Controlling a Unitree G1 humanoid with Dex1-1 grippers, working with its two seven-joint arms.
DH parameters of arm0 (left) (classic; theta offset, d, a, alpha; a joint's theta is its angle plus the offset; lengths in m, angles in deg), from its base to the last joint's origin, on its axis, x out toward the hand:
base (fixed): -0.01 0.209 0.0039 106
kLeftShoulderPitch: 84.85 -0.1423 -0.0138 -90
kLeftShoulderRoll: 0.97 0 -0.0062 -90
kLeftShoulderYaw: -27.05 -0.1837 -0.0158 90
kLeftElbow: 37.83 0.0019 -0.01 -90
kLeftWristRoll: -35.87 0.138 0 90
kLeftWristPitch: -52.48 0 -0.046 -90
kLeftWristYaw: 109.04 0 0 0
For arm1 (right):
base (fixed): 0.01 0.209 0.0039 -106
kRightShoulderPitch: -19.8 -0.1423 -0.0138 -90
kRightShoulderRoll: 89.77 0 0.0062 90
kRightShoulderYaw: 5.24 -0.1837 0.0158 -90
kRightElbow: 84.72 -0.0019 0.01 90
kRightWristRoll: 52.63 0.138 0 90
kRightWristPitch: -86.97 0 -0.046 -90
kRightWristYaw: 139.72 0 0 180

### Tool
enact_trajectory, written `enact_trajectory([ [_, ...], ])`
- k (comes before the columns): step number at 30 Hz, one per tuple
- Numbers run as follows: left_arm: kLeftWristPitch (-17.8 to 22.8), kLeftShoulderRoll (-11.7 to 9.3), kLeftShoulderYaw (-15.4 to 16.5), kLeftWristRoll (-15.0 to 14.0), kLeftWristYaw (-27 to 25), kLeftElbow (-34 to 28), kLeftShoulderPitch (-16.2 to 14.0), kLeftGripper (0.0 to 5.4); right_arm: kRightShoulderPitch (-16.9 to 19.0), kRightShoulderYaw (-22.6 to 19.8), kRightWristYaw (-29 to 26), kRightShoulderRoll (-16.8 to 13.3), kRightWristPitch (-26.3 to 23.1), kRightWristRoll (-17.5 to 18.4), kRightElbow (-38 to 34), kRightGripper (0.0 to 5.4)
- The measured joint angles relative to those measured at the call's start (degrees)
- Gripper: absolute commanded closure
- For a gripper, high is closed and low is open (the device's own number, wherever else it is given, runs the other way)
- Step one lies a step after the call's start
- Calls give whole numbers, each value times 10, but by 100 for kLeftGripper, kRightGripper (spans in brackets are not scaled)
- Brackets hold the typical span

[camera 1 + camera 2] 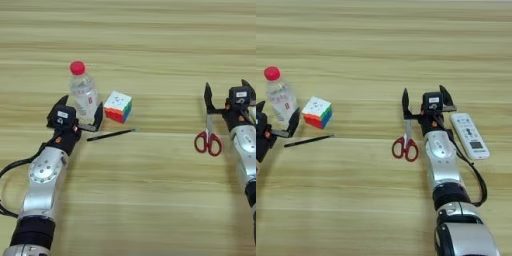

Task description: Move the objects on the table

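Your left gripper sits at the left of the frame with its fingers spread apart, and the bottle stands upright in the gap between them, its red cap toward the top of the frame. You cannot tell whether either finger touches it.

The cube rests just right of that gripper's right finger, near but apart from the bottle, one corner turned toward you. The stick lies flat just below the cube and lower right of the gripper, its long axis running almost left to right, with the right end slightly higher in the frame.

Your right gripper is right of centre in the right eye view, fingers wide apart and holding nothing. The scissors lie on the table just left of that arm, blades closed and pointing toward the top of the frame, red handles toward the bottom. The blade tip lies right at the gripper's left finger.

A white remote lies just right of the arm, angled from upper left to lower right.
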Motion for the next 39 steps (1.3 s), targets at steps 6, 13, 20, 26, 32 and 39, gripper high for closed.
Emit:
enact_trajectory([
  [6, -2, -3, 12, 0, 6, 48, 43, 2, 0, 0, 1, 0, 2, 0, 0, 0],
  [13, -13, -4, 21, 1, 8, 104, 78, 2, 0, 0, 3, 0, 2, 0, 0, 0],
  [20, -28, -4, 22, 2, 9, 138, 106, 2, 0, 0, 3, 0, 2, 0, 0, 0],
  [26, -32, -3, 22, 2, 9, 151, 114, 2, 0, 0, 3, 0, 2, 0, 0, 0],
  [32, -39, 0, 22, 2, 10, 166, 128, 2, 0, 0, 2, 0, 2, 0, 0, 0],
  [39, -51, 2, 23, 1, 10, 185, 136, 27, 0, 0, 2, 0, 2, 0, 0, 0],
])
